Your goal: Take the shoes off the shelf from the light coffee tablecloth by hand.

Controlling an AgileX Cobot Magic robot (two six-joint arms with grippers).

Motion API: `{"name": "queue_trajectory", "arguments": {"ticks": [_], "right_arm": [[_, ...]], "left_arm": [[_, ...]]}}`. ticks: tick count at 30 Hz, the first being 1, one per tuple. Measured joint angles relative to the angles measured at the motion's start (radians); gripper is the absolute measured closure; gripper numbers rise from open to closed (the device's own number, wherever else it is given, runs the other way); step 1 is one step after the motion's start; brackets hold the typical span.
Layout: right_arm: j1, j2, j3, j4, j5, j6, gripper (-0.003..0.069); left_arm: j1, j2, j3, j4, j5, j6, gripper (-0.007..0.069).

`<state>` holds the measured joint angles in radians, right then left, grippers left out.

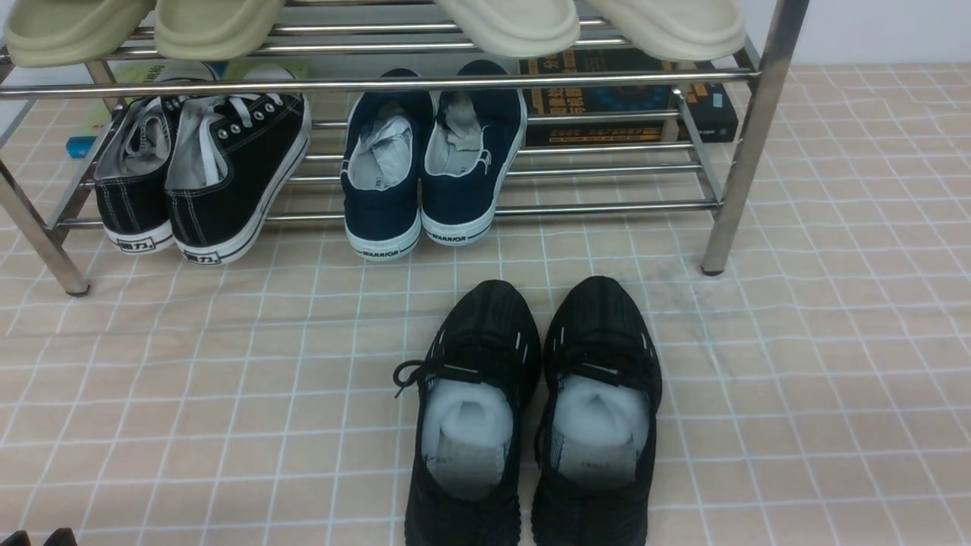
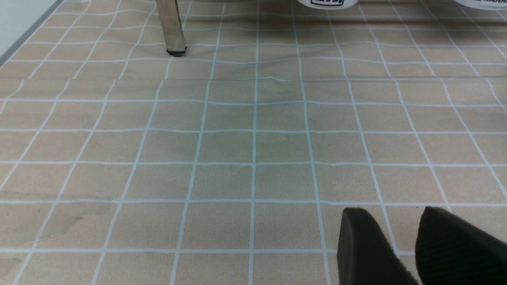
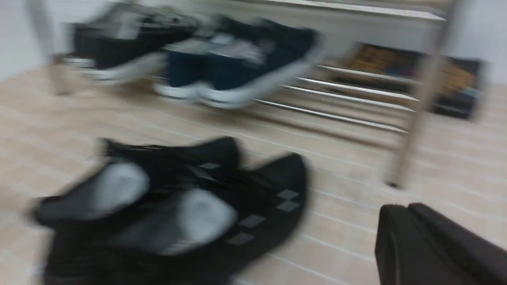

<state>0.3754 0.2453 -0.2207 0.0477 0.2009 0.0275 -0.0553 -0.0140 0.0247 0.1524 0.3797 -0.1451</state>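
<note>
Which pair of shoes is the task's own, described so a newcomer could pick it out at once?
Start at the shelf on the light coffee tablecloth; the shoes stand side by side on the cloth in front of it, toes toward it. Unlike the white-soled black canvas sneakers and navy slip-ons on its lower tier, they are all black.

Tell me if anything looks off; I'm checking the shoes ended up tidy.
Mostly tidy: the black shoes sit side by side on the tablecloth. One lace trails loose off the left shoe, and the black canvas sneakers lean askew on the shelf.
</note>
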Motion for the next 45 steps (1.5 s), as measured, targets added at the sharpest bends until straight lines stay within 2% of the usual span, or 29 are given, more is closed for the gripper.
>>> {"name": "queue_trajectory", "arguments": {"ticks": [6, 12, 19, 26, 35, 45], "right_arm": [[-0.255, -0.179, 0.139, 0.007, 0.065, -0.003, 0.0627], [-0.367, -0.254, 0.230, 0.006, 0.206, -0.003, 0.0627], [-0.366, -0.256, 0.231, 0.003, 0.203, 0.009, 0.0627], [-0.310, -0.256, 0.231, -0.012, 0.202, 0.016, 0.0627], [-0.391, -0.256, 0.231, -0.015, 0.202, 0.016, 0.0627], [-0.405, -0.256, 0.231, -0.017, 0.202, 0.016, 0.0627]], "left_arm": [[0.000, 0.000, 0.000, 0.000, 0.000, 0.000, 0.0385], [0.000, 0.000, 0.000, 0.000, 0.000, 0.000, 0.0385], [0.000, 0.000, 0.000, 0.000, 0.000, 0.000, 0.0385], [0.000, 0.000, 0.000, 0.000, 0.000, 0.000, 0.0385], [0.000, 0.000, 0.000, 0.000, 0.000, 0.000, 0.0385], [0.000, 0.000, 0.000, 0.000, 0.000, 0.000, 0.0385]]}}
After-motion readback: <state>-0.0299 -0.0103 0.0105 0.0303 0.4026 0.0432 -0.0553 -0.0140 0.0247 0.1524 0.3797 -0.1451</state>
